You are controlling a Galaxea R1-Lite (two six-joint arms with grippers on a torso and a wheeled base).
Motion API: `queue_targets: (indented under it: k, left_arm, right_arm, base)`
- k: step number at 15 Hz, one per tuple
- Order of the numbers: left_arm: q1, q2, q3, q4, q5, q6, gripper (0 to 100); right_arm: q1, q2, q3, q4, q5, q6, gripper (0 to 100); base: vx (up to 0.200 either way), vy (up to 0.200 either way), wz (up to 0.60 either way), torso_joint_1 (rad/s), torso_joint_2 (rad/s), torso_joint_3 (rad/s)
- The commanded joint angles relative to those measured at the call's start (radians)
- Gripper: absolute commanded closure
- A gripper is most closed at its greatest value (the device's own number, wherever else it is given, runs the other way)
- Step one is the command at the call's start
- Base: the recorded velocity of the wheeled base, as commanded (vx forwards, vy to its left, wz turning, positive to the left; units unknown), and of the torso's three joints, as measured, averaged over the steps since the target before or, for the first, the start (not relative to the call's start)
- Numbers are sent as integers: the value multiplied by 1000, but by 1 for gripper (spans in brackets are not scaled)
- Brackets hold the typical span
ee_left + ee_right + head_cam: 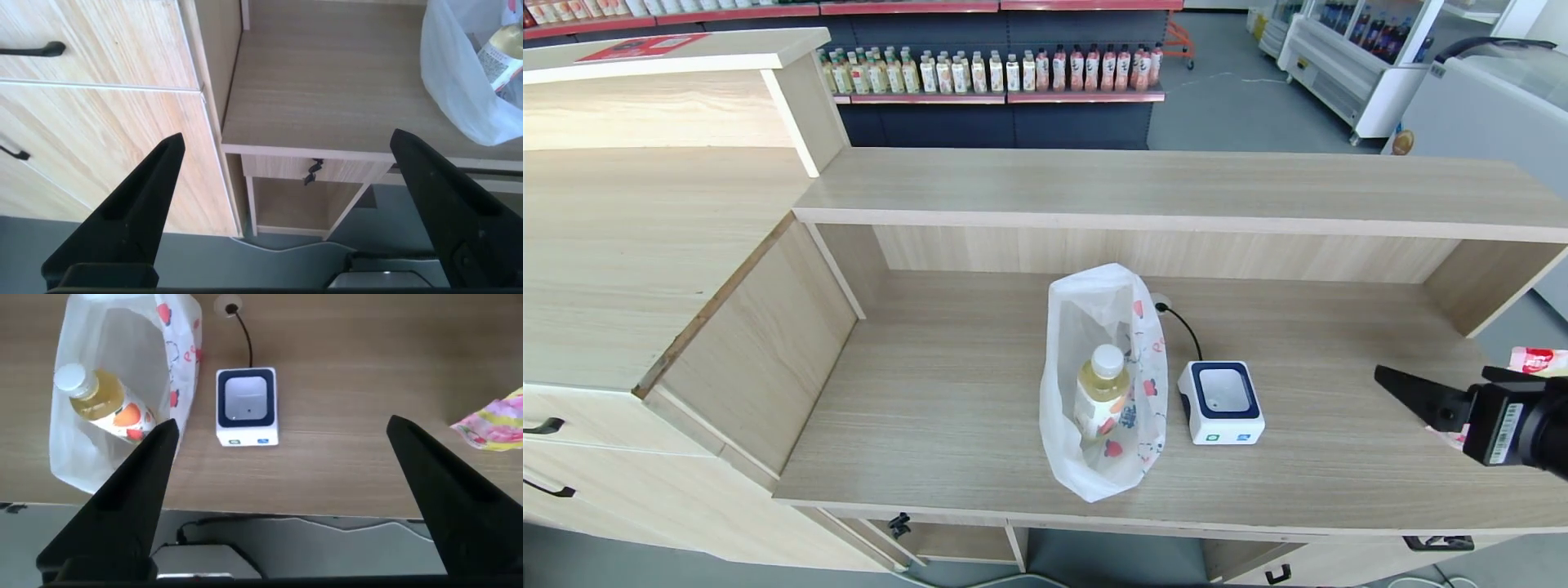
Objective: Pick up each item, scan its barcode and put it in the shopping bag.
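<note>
Just beside right gripper (279, 431), on side away from scanner (247, 404): pink-yellow snack packet (494, 425), flat on counter (931, 408). Jaws spread wide, empty. Packet judged light, soft, slippery; pinch mid-body, gently. Shopping bag (73, 449) beyond scanner, bottle (102, 404) inside. Left gripper (286, 143) wide open, empty.

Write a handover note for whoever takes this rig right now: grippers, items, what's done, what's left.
Left gripper: open, empty, out in front of the counter's left end.
Right gripper: open, empty, at the counter's right side.
Shopping bag: stands mid-counter, with the scanner just to its right.
Done: bottle is in the bag.
Left: pink packet at the counter's right end, to scan and bag.
</note>
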Motion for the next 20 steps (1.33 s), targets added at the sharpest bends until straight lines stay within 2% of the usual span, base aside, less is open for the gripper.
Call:
queue_targets:
  k: [1,3,7,11,14,20]
  left_arm:
    - [0,0,0,0,0,0,0]
    - [0,0,0,0,0,0,0]
    - [0,4,0,0,-1,1,0]
    - [0,0,0,0,-1,1,0]
    - [0,3,0,0,-1,3,0]
    - [0,0,0,0,-1,1,0]
  right_arm:
    - [-62,-98,42,-5,8,12,0]
    - [-71,-187,104,1,69,6,0]
    - [-76,-213,139,3,75,9,0]
    - [-83,-138,88,-5,86,64,0]
    - [-137,-66,61,-8,97,100,0]
    - [-186,38,-5,-11,111,152,0]
  base:
    - [0,0,0,0,0,0]
    - [0,0,0,0,0,0]
    - [0,0,0,0,0,0]
    - [0,-200,0,6,1,2]
    - [0,-200,0,-1,-4,2]
    - [0,-200,0,6,2,4]
